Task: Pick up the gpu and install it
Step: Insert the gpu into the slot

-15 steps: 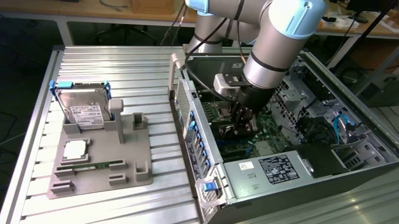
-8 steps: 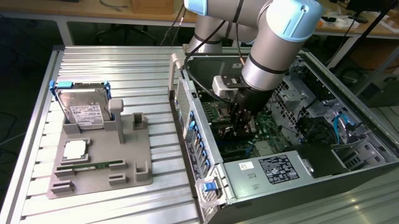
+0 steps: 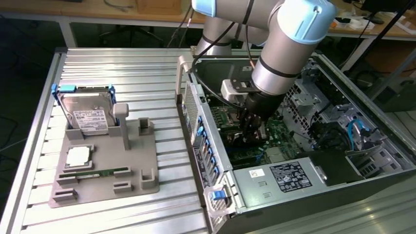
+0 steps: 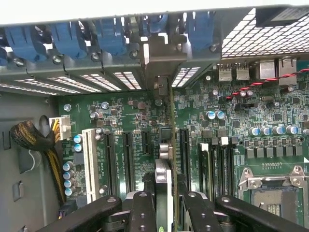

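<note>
Jaws: pressed onto both faces of the gpu (image 4: 164, 166), pinching it edge-on so the card stands upright between them.
Gripper (image 4: 165, 200): low inside the open computer case (image 3: 192, 97), pointing down at the motherboard (image 4: 270, 125). The grip sits on the card's upper edge, which I judge leaves the connector edge free.
Gpu position: it runs from the fingers (image 4: 142, 208) to the case's rear wall. Its bracket end is at the slot opening under the blue retention clips (image 4: 111, 36).
Alignment: the card is parallel to the black expansion slots (image 4: 128, 159), between two of them as seen.
Seating: cannot tell, because the card's own edge hides the contact line.
Arm (image 3: 286, 63): reaches in from above.
Fixture (image 3: 140, 165): on the exterior view's left, well apart, holding the hard drive (image 3: 87, 114) and memory stick (image 3: 97, 173).
</note>
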Action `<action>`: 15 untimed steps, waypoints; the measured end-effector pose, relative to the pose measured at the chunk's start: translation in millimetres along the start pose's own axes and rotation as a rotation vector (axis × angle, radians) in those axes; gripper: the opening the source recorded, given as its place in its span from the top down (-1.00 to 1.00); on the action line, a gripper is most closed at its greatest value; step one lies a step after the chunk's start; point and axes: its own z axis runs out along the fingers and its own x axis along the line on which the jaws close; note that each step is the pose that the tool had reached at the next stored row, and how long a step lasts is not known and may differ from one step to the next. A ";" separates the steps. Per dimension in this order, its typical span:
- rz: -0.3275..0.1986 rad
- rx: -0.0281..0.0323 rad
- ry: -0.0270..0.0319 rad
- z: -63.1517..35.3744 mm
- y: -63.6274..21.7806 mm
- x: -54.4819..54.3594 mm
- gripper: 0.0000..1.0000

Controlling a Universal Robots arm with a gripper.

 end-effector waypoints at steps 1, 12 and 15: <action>0.000 0.0000 0.0000 0.3 0.0 0.0 0.46; 0.000 0.0002 -0.0012 0.5 -0.1 0.0 0.46; 0.000 0.0011 -0.0034 -3.5 0.1 -0.1 0.46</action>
